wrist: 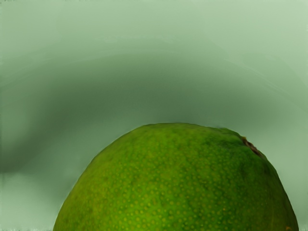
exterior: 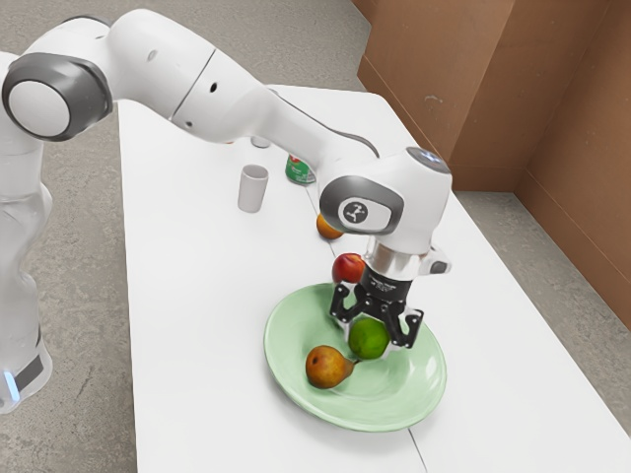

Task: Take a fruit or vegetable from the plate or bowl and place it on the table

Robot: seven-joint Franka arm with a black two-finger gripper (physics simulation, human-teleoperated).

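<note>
Reaching with the gripper (exterior: 375,334) down to the green fruit (exterior: 369,340) in the pale green plate (exterior: 420,374), beside the brown pear (exterior: 325,367), cannot tell if spread or pinching the fruit.

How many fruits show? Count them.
4: green one at the gripper, pear on the plate, red one just beyond, orange one past that. An orange sliver, mostly hidden, may be another.
</note>
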